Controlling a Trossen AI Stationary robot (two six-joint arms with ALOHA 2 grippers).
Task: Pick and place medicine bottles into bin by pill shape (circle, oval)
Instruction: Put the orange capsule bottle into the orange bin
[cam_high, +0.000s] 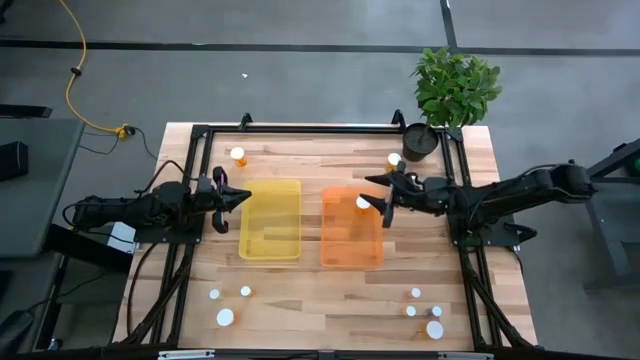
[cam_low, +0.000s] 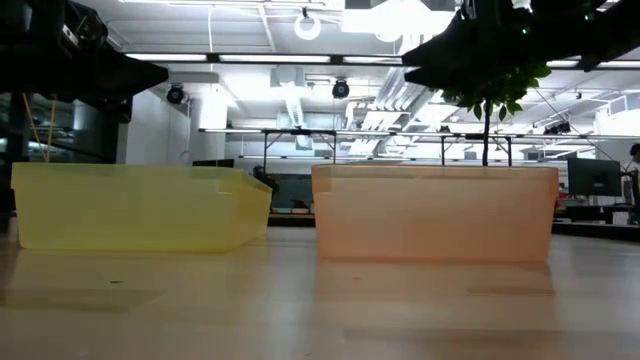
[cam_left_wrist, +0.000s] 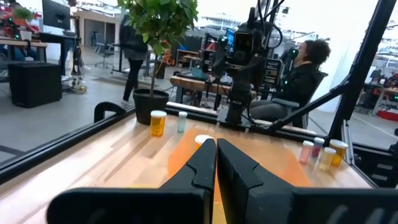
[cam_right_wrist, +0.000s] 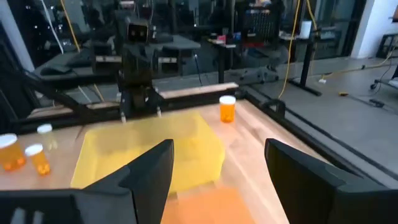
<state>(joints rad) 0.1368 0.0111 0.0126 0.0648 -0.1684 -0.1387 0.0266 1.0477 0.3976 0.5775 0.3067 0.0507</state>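
Centre frame, yellow bin looks bare; orange bin has a white-capped bottle showing over it, under the released right gripper; left gripper clenched; no writing readable

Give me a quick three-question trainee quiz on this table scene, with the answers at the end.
1. Short answer: what colour is the body of the lone bottle nearest the yellow bin?
2. Multiple choice: which lies nearer the plant? A) yellow bin B) orange bin
3. True or false: the left gripper is open and the right gripper is shut.

Key: 1. Amber-orange. 2. B. 3. False; it is the reverse.
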